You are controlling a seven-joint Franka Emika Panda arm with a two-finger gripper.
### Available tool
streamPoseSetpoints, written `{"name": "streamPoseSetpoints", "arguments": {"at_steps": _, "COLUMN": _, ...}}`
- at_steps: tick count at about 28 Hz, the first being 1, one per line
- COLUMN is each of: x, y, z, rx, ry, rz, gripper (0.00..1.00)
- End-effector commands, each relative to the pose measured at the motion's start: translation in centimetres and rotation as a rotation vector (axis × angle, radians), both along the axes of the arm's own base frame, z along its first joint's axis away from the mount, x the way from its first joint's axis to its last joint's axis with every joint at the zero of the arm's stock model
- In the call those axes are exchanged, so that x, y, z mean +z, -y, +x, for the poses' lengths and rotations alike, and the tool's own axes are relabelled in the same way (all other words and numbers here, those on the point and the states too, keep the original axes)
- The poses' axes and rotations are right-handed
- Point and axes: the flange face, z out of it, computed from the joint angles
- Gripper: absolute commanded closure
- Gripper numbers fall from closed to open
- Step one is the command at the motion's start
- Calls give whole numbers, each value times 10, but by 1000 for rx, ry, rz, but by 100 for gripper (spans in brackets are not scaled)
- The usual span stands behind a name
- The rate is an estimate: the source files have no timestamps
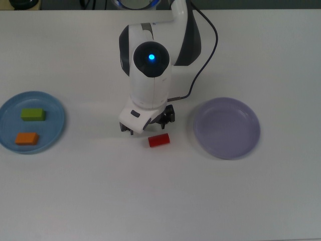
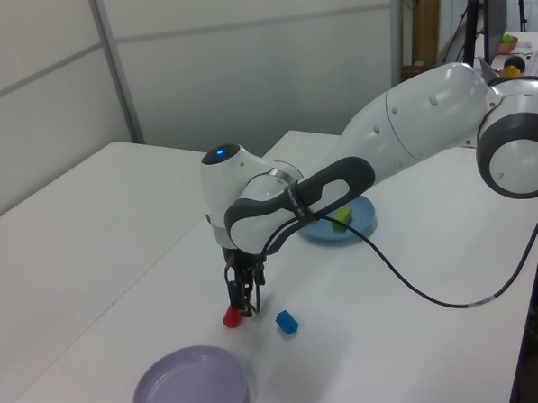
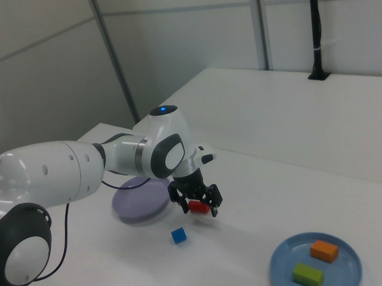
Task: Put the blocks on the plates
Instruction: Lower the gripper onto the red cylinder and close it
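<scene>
The red block lies on the white table between the two plates. My gripper hangs open right at it; in the right view the gripper has its fingers on either side of the red block. In the left view the gripper sits just above the red block. The blue block lies close by, hidden under the arm in the top view. The green block and orange block rest on the light blue plate. The lavender plate holds nothing.
The arm's white body and its black cable stretch over the table's far middle in the top view. In the left view the arm crosses in front of the blue plate. Grey wall panels stand behind the table.
</scene>
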Motion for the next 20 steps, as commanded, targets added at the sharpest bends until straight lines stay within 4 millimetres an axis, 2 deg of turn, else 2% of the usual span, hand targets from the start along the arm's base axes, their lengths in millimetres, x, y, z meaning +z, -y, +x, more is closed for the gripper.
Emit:
{"name": "streamPoseSetpoints", "arguments": {"at_steps": 1, "x": 3, "y": -1, "z": 1, "rx": 8, "ry": 6, "rz": -16, "gripper": 0}}
{"name": "streamPoseSetpoints", "arguments": {"at_steps": 5, "x": 3, "y": -4, "z": 1, "rx": 13, "ry": 6, "rz": -15, "gripper": 0}}
{"name": "streamPoseSetpoints", "arguments": {"at_steps": 8, "x": 0, "y": -16, "z": 0, "rx": 32, "ry": 5, "rz": -19, "gripper": 0}}
{"name": "streamPoseSetpoints", "arguments": {"at_steps": 14, "x": -4, "y": -19, "z": 5, "rx": 27, "ry": 38, "rz": -10, "gripper": 0}}
{"name": "streamPoseSetpoints", "arguments": {"at_steps": 20, "x": -22, "y": -18, "z": 9, "rx": 24, "ry": 52, "rz": -5, "gripper": 0}}
